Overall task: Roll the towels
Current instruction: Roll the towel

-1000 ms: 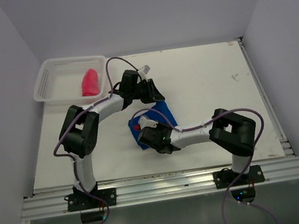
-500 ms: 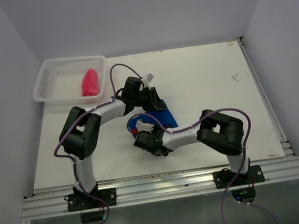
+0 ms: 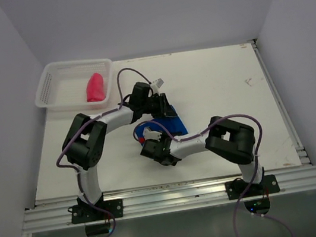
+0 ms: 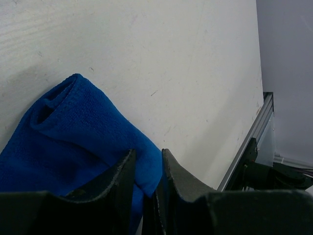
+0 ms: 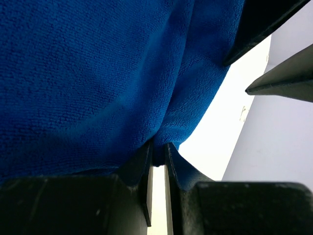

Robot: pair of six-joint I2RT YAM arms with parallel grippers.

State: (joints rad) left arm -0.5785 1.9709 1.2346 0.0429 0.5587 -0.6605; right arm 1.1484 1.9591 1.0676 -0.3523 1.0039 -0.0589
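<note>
A blue towel (image 3: 171,123) lies partly rolled on the white table, between both grippers. My left gripper (image 3: 162,109) is at its far end, part open just over a fold of the blue towel (image 4: 73,142); a rolled tube end shows at upper left in the left wrist view. My right gripper (image 3: 153,146) is at the towel's near right end, shut on an edge of the blue towel (image 5: 98,73), which fills the right wrist view. A pink rolled towel (image 3: 95,87) lies in the white basket (image 3: 50,81).
The white basket stands at the table's far left corner. An aluminium rail (image 3: 170,197) runs along the near edge, and another rail (image 3: 278,99) along the right edge. White walls enclose the table on three sides.
My left gripper moved down toward the towel and closed in on its far end. My right arm shifted left, its gripper staying in place on the towel's near end.
</note>
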